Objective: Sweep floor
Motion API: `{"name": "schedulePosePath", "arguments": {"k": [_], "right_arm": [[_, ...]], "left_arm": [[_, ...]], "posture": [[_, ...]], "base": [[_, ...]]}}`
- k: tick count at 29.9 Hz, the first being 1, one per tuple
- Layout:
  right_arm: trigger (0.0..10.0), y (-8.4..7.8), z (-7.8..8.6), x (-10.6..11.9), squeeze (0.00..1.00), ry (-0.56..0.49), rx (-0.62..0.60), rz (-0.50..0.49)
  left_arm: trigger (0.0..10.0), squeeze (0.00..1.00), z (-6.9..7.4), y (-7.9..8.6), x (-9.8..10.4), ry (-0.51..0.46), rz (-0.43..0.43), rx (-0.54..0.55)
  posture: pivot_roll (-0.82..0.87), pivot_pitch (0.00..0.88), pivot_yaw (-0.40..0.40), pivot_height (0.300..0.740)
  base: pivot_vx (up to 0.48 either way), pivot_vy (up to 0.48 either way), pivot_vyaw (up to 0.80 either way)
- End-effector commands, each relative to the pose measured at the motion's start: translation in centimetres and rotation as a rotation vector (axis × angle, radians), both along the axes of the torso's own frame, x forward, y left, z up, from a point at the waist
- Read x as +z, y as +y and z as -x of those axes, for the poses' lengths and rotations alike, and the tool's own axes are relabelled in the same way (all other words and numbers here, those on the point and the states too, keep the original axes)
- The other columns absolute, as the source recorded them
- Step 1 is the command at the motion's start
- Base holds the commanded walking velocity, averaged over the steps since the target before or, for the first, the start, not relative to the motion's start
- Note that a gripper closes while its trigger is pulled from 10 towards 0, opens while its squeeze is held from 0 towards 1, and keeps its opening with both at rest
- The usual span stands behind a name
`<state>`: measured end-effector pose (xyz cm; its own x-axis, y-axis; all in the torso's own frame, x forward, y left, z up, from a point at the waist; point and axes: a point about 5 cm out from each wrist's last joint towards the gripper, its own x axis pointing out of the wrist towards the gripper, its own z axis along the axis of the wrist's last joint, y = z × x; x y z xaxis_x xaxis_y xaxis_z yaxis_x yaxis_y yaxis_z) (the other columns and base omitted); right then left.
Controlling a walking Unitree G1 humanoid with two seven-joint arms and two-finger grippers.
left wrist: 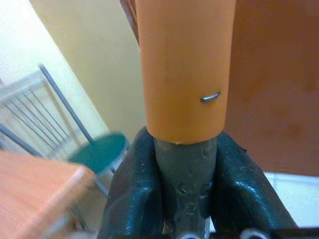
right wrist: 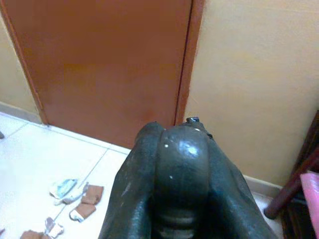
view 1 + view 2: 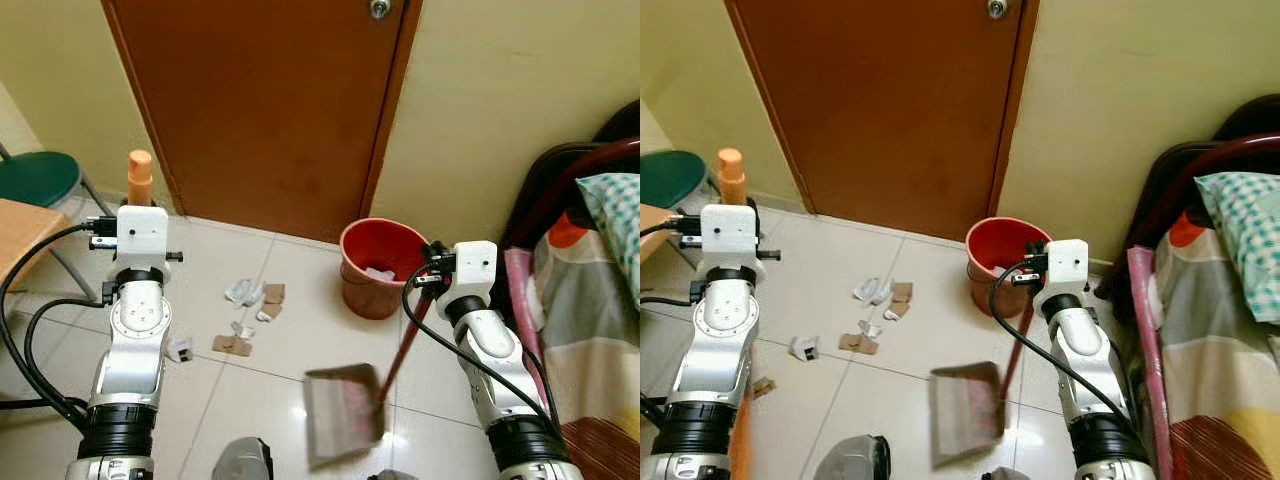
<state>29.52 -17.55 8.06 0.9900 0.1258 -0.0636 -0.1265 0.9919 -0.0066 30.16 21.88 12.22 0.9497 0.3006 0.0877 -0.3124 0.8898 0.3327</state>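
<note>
While the robot stands facing a closed brown wooden door (image 3: pixel 270 110), its left gripper (image 1: pixel 185 164) is clamped around the grey neck of a broom handle with an orange plastic grip (image 1: pixel 184 69), the two black fingers (image 1: pixel 132 189) pressing it from both sides; in the head views the orange tip (image 3: pixel 140 170) rises just above the white left wrist. The right gripper (image 2: pixel 179 174) is closed around the rounded dark top of a dustpan handle, and from the head views a long red stick (image 3: pixel 403 345) runs down from that wrist to a grey, blurred dustpan blade (image 3: pixel 343 412) held just above the pale tiled floor (image 3: pixel 250 375). Scraps of white paper and brown cardboard litter (image 3: pixel 252 310) lie scattered on the tiles between the two arms, before the door. A round red plastic bucket (image 3: pixel 378 268) stands near the door frame, close to the right wrist. A green-seated metal chair (image 3: pixel 40 180) and a wooden tabletop (image 3: pixel 22 235) sit at the left, a bed with patterned bedding (image 3: pixel 590 290) at the right.
</note>
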Motion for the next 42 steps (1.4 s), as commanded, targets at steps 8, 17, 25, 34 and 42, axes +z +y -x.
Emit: {"name": "schedulePosePath", "arguments": {"k": [8,17,25,34,42], "right_arm": [[10.0,-2.0,1.5,0.2,0.0,0.022,-0.005,0.049],[10.0,-1.8,1.3,0.7,0.0,0.029,0.011,0.055],[10.0,-1.5,1.2,0.7,0.0,0.033,0.009,0.05],[10.0,-1.3,1.4,0.5,0.0,0.034,0.004,0.039],[10.0,-1.3,1.5,0.5,0.0,0.038,0.003,0.035]], "left_arm": [[10.0,0.0,-0.6,0.7,3.2,-0.164,-0.062,0.032],[10.0,0.0,-0.9,0.0,4.4,-0.205,-0.029,-0.011],[10.0,0.0,-1.2,-0.5,6.1,-0.271,-0.099,-0.051],[10.0,0.0,-1.5,2.8,7.8,-0.317,-0.181,0.06],[10.0,0.0,-2.0,5.0,6.3,-0.238,-0.158,0.132]], "posture": [[-0.04,0.15,-0.11,0.74],[-0.04,0.16,-0.116,0.74],[-0.04,0.153,-0.102,0.74],[-0.04,0.156,-0.094,0.74],[-0.04,0.165,-0.1,0.74]], "base": [[0.0,0.0,0.0],[0.0,0.0,0.0],[0.0,0.0,0.0],[0.0,0.0,0.0],[0.0,0.0,0.0]]}}
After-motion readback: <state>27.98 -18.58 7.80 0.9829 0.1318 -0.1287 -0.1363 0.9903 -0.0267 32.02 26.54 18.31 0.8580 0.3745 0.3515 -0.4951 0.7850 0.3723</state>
